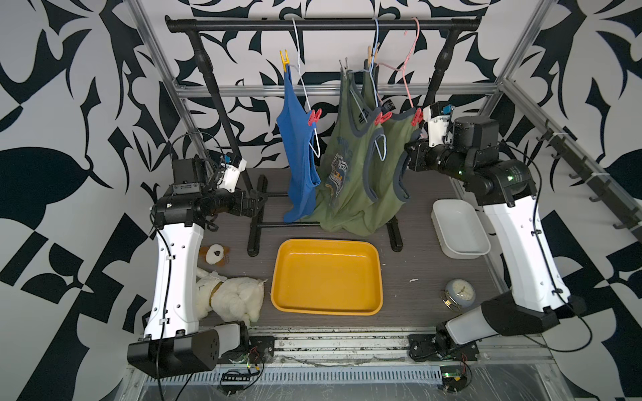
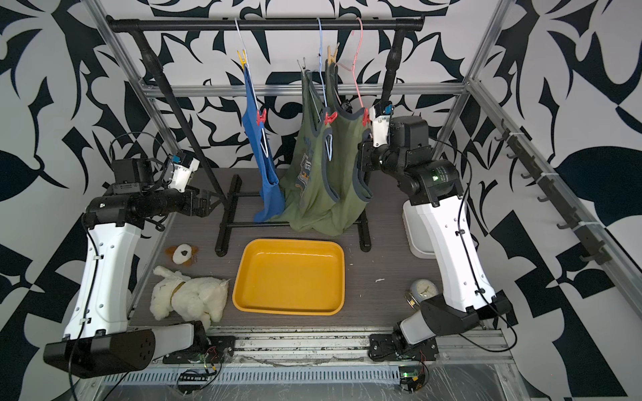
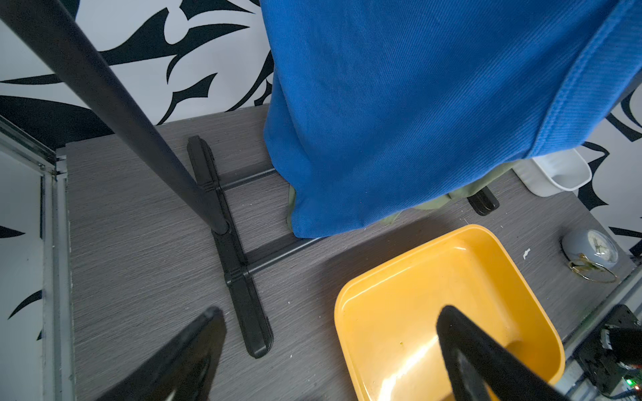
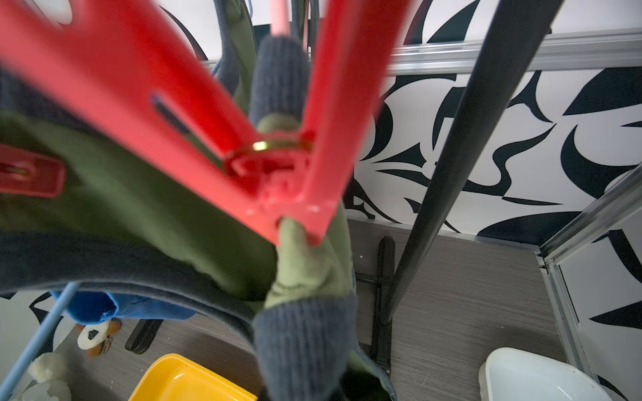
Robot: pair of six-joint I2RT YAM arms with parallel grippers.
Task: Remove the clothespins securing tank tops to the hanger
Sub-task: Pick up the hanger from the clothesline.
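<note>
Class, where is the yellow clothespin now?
In both top views, the yellow clothespin grips the blue tank top's upper strap, below the black rail, leftmost peg.

place: robot lab test cell | signs: aluminium frame (image 1: 330, 91), patterned backdrop (image 1: 52, 86), two rail-mounted arms (image 1: 173, 270)

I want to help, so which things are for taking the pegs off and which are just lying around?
For the job: red pegs, yellow peg, blue top, green tops, hangers.
Just lying about: toy dog, small fluffy toy, clock, yellow tray, white tub.
</note>
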